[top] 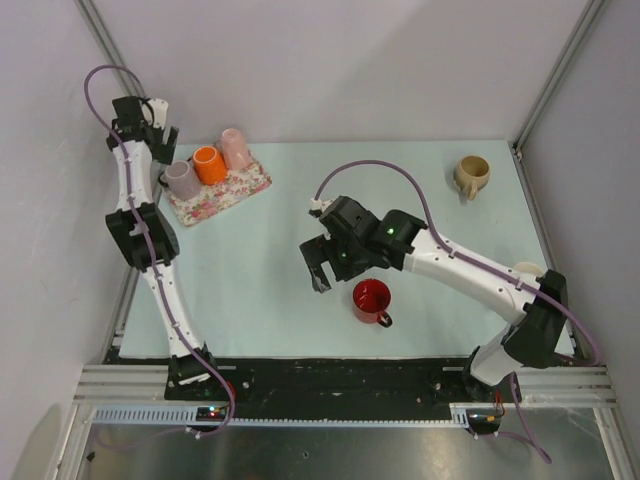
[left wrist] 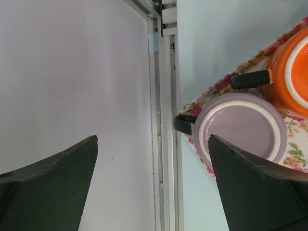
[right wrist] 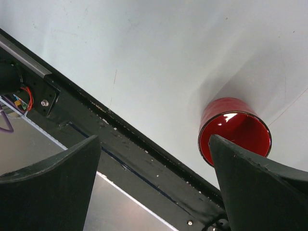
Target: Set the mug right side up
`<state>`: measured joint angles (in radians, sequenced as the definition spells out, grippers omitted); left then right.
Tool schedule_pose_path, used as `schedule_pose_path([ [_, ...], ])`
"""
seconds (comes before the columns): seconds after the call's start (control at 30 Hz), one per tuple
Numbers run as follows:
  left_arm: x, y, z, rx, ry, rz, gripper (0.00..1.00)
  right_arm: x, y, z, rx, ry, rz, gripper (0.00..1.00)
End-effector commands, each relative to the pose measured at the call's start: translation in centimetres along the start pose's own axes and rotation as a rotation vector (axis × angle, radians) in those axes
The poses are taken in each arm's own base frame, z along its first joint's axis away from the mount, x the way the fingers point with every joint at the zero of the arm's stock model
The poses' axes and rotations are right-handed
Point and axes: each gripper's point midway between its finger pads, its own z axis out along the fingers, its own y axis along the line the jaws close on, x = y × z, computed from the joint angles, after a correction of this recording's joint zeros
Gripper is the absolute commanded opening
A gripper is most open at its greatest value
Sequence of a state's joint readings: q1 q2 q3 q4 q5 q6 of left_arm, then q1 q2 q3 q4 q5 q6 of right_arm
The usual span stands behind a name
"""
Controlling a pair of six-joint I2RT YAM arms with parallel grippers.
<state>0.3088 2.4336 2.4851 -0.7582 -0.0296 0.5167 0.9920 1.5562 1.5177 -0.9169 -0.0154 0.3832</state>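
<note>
the red mug [top: 371, 299] stands right side up on the pale green table [top: 260, 290], its mouth open to the ceiling and the glossy red inside showing. its small handle points toward the near right corner. it sits in the near half of the table, a little right of centre, not far from the black rail [right wrist: 144, 156] that runs along the near edge

my right pincer [right wrist: 154, 142] hangs just beside the mug, on its far left side in the top view, fingers spread wide and pinching nothing. from my right wrist camera the mug lies off toward one finger [right wrist: 255, 187] and partly behind it, not between the two, and i see bare table and rail in the gap. nothing of mine touches the mug

my left pincer [left wrist: 153, 139] is well apart from all this, up at the far left corner, also spread wide and empty. it hovers just off the left end of a flowered tray [top: 222, 192], with the table's metal edge frame running through the gap. on that tray three mugs stand in a row: a lilac mug [left wrist: 239, 126] nearest my left fingers, an orange mug [left wrist: 291, 77] touching or just beside it, and a pink mug [top: 234, 148] at the far end. the lilac and orange ones have black handles; whether they stand mouth up or mouth down i cannot tell

a beige mug [top: 472, 176] sits alone near the far right corner, standing upright
</note>
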Motion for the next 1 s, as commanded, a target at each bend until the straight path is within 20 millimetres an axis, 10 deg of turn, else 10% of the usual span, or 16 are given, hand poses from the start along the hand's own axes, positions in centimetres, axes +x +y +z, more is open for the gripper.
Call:
schedule_pose_path([
  [0.0,-0.2,-0.7,1.4,0.01,-0.021,0.044,1.0,-0.6,0.0,-0.9,0.045,0.012,-0.027,0.99],
  [0.7,8.5,-8.9,-3.2,0.258,0.164,0.146,0.9,-1.7,-0.6,-1.7,0.078,-0.021,-0.089,0.99],
  [0.97,6.6,-11.3,-8.1,0.353,0.064,0.157,0.95,-1.2,-0.5,-1.3,0.071,-0.008,-0.088,1.0],
])
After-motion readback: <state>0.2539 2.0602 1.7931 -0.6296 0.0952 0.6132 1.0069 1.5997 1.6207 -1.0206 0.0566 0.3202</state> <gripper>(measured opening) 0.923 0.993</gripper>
